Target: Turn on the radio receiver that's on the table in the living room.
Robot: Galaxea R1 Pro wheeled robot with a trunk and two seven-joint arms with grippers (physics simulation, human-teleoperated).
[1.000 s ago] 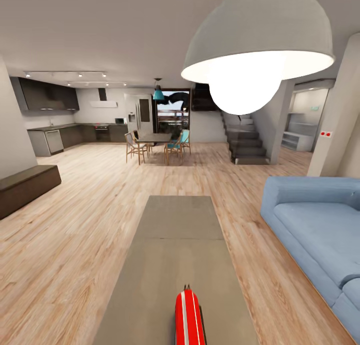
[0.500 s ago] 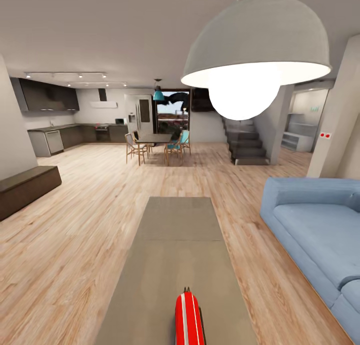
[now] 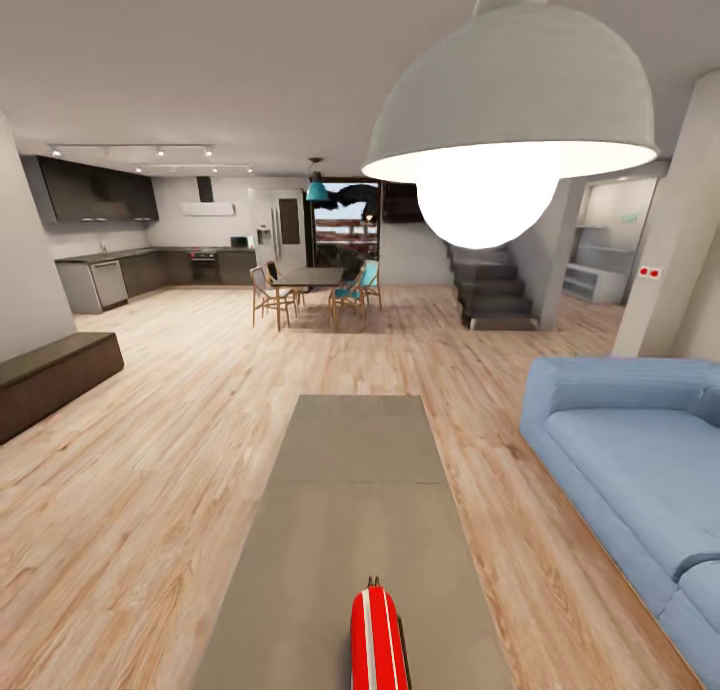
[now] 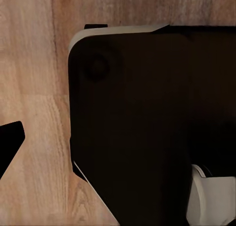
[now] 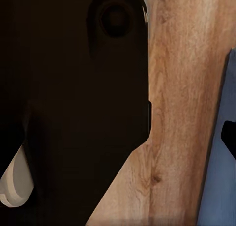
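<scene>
The red radio receiver (image 3: 378, 638) stands on the near end of the long grey-brown table (image 3: 350, 490), seen end-on from above, with white stripes along its top and its lower part cut off by the frame. The table runs away from me over the living room's light wood floor (image 3: 180, 440). One dark fingertip (image 4: 9, 142) pokes in at the edge of the left wrist view, over the floor. Another dark fingertip (image 5: 229, 137) shows in the right wrist view. Whether either gripper is open or shut cannot be told.
A blue sofa (image 3: 630, 460) lines the table's right side and a white dome lamp (image 3: 510, 100) hangs above. A dark bench (image 3: 50, 370) sits left. Dining table and chairs (image 3: 310, 280), kitchen and stairs (image 3: 490, 290) lie beyond. My dark base (image 4: 147, 123) shows in both wrist views.
The whole head view has shifted slightly: the radio sits a little lower in the frame and more of the lamp's stem shows. Nothing in the room has moved.
</scene>
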